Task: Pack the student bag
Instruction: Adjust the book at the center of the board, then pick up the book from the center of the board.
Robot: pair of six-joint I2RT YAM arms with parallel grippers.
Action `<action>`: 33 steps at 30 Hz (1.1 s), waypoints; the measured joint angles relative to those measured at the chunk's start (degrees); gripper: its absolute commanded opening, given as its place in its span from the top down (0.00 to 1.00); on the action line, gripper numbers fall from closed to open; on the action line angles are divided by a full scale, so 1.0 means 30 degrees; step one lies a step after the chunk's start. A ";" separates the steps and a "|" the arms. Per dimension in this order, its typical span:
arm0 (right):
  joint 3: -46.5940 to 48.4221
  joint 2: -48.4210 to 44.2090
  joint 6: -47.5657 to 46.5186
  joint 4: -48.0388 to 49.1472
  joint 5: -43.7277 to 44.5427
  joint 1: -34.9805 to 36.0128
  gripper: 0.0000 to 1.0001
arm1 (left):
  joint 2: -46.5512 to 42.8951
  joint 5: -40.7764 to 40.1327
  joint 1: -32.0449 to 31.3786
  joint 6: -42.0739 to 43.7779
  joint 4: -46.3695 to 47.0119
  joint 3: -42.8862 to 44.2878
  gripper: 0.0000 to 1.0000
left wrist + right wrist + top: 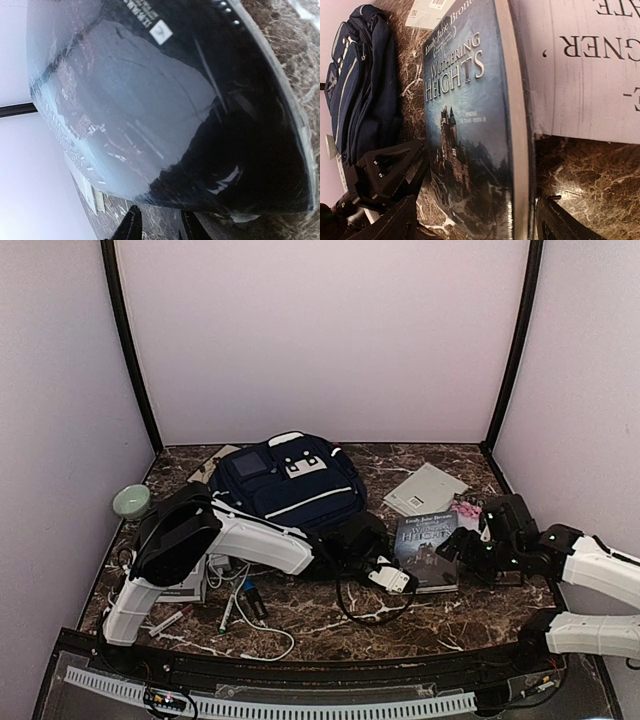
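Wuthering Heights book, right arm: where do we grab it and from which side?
Pinch the book through its thickness, cover to cover, at the long page edge nearest the right gripper, coming from that side. It lies flat, cover up, so only edges are grippable; the open fingers straddle the page edge.

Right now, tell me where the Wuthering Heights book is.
In the top view, the book lies flat right of centre, between the student bag and the right gripper.

Glossy dark book cover (165, 110) looms just beyond the pincer's (160, 222) parted tips.
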 measured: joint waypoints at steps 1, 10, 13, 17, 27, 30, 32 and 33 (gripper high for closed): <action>-0.0029 -0.0255 0.0029 -0.0357 0.0117 -0.0007 0.09 | 0.0022 0.0044 -0.0022 -0.0015 0.0036 0.0044 0.73; -0.0532 -0.0583 -0.0117 -0.1894 0.0517 -0.0036 0.11 | 0.0051 0.0087 -0.0029 -0.0029 0.0211 0.0051 0.72; -0.1668 -0.0073 -0.0036 -0.0058 -0.0831 -0.0044 0.29 | 0.0051 0.0087 -0.0029 -0.0051 0.0226 0.0051 0.72; -0.2412 0.0248 0.0080 0.2040 -0.2135 -0.0051 0.70 | 0.0051 0.0066 -0.0029 -0.0189 0.0226 0.0051 0.73; -0.1384 -0.1843 -0.0022 0.0823 -0.2528 -0.0517 1.00 | -0.2761 -0.0189 -0.0335 -0.3388 -0.2688 0.0219 0.18; -0.0357 -0.2280 -0.0466 -0.1202 -0.1792 -0.0634 1.00 | -0.5166 -0.0015 -0.0357 -0.5712 -0.5588 0.1435 0.12; 0.0583 -0.2222 -0.0903 -0.2273 -0.1370 -0.0699 1.00 | -0.6965 0.0131 -0.0153 -0.7563 -0.7563 0.2339 0.11; 0.1180 -0.2106 -0.1202 -0.2820 -0.1093 -0.0714 1.00 | -0.7861 0.0189 0.0095 -0.8502 -0.8422 0.2594 0.11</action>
